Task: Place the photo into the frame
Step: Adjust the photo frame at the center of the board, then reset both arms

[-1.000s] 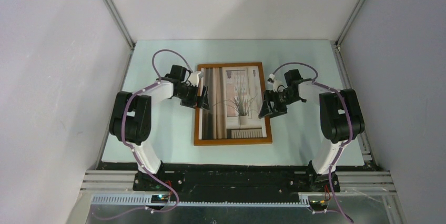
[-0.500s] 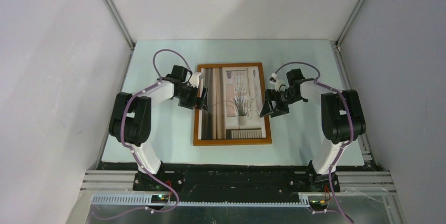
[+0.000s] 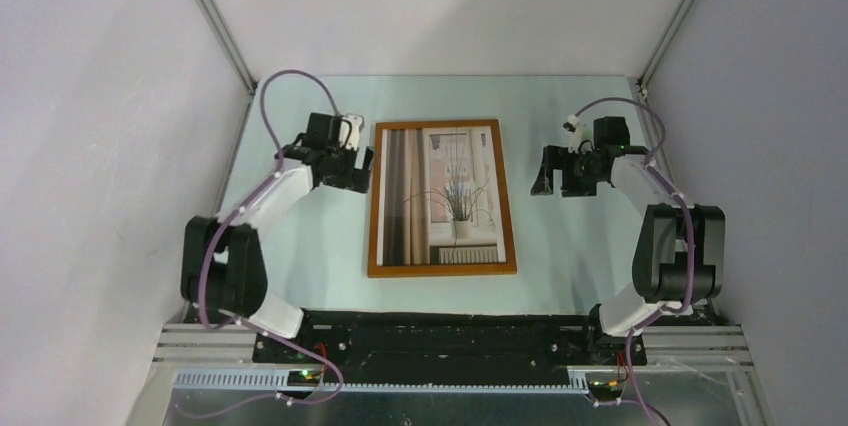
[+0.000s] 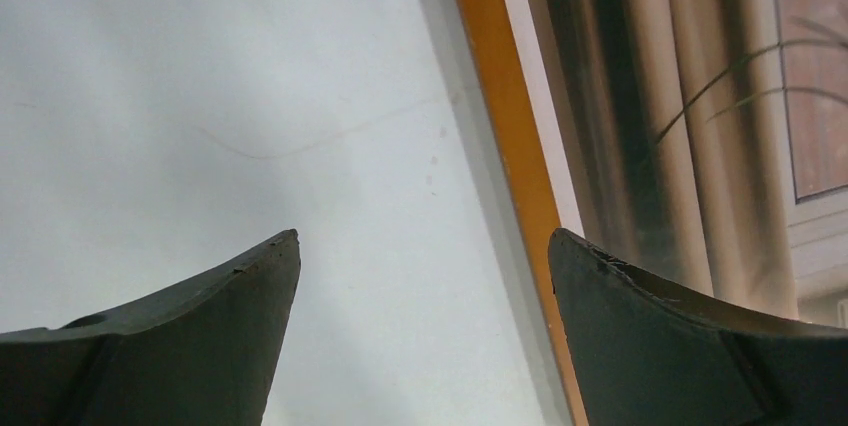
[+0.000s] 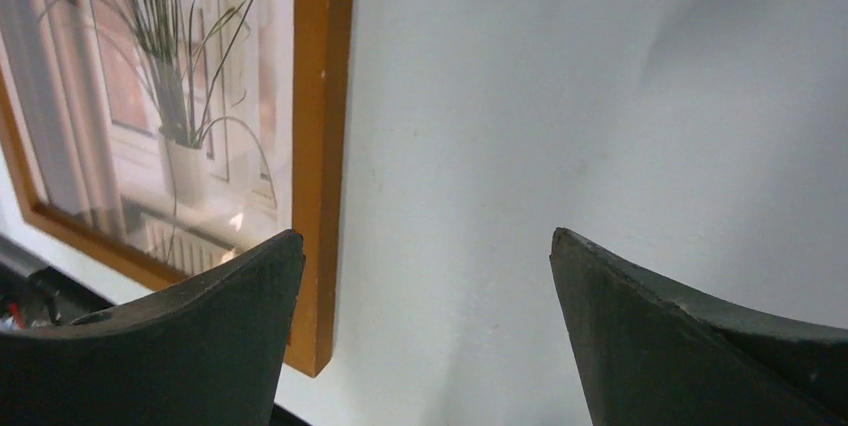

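Observation:
The frame (image 3: pixel 441 270) lies flat in the middle of the table, its wood an orange-brown, with the photo (image 3: pixel 440 196) of a potted grassy plant and curtains face up inside it. My left gripper (image 3: pixel 362 171) hangs open just left of the frame's left rail (image 4: pixel 505 136), apart from it; curtains of the photo (image 4: pixel 640 96) show past that rail. My right gripper (image 3: pixel 545 179) stands open a short way right of the frame, over bare table. The right wrist view shows the frame's right rail (image 5: pixel 325 126) and the plant photo (image 5: pixel 170 96). Nothing sits between either pair of fingers.
The pale green table top (image 3: pixel 580 246) is walled by white panels on both sides and at the back. A black base rail (image 3: pixel 440 331) runs along the near edge with both arm bases on it.
Both arms have drawn back outward from the frame's sides: the left gripper up and left, the right gripper to the right. The right jaws have opened wider. Frame and photo have not moved.

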Controlling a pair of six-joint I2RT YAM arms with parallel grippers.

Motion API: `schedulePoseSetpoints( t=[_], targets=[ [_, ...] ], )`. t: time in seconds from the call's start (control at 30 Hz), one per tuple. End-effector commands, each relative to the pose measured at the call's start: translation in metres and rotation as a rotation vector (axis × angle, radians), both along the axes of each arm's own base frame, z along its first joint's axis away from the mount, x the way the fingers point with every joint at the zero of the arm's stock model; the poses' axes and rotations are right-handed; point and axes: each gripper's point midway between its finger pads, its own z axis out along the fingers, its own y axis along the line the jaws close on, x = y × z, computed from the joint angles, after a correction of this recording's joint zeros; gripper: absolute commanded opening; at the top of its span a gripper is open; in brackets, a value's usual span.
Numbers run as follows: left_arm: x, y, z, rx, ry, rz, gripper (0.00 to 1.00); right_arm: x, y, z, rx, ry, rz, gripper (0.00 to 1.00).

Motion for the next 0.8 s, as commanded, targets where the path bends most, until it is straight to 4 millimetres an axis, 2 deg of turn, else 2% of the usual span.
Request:
schedulePoseSetpoints(
  t=[0.0,0.13,0.2,0.23,0.27,0.3,0.4,0.6,0.77],
  targets=[
    [0.018,0.031,0.07,0.11,-0.275,0.067,0.98,0.019,-0.032,0.034,-0.129,-0.156,-0.074,0.98],
    [0.011,0.044,0.1,0.126,-0.403,0.119,0.99,0.019,-0.053,0.053,-0.203,-0.222,-0.118,0.99],
    [0.005,0.051,0.11,0.13,-0.455,0.153,0.98,0.019,-0.062,0.063,-0.229,-0.253,-0.147,0.99],
    [0.003,0.053,0.107,0.131,-0.468,0.164,0.98,0.019,-0.067,0.071,-0.238,-0.275,-0.164,0.99],
    [-0.001,0.058,0.12,0.126,-0.514,0.19,0.98,0.019,-0.073,0.074,-0.256,-0.285,-0.181,0.99],
    [-0.003,0.06,0.116,0.125,-0.522,0.201,0.98,0.017,-0.077,0.082,-0.265,-0.305,-0.197,0.99],
    [-0.01,0.07,0.13,0.104,-0.59,0.251,0.98,0.013,-0.092,0.097,-0.307,-0.346,-0.252,0.99],
    [-0.021,0.088,0.16,0.064,-0.715,0.327,0.98,-0.008,-0.116,0.141,-0.405,-0.519,-0.376,0.99],
    [-0.034,0.093,0.185,0.032,-0.831,0.352,0.98,-0.032,-0.133,0.164,-0.494,-0.608,-0.452,0.99]
  ],
)
